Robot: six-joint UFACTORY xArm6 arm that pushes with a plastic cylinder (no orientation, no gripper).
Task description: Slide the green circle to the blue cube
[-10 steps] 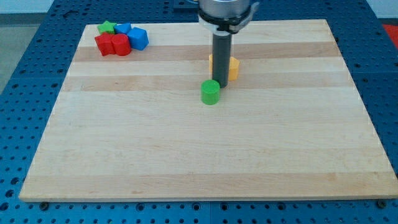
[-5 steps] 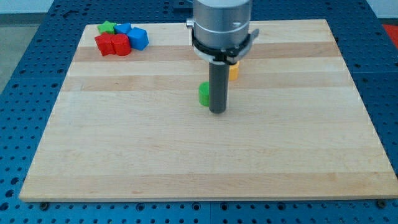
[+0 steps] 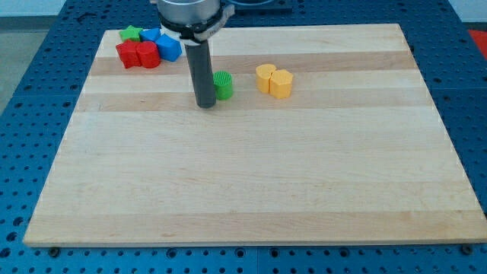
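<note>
Green circle (image 3: 224, 85) shifted up-left, upright.

A grey metal collar carries my straight dark rod (image 3: 205, 84).

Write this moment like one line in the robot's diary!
my tip: left of green circle, touching | blue cube: upper left, apart | yellow blocks: right

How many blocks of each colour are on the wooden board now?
Green: 2, the green circle beside my tip and a green block in the top-left cluster.
Blue: 2, the blue cube and a second blue block.
Red: 2.
Yellow: 2.
Total: 8 blocks.
</note>
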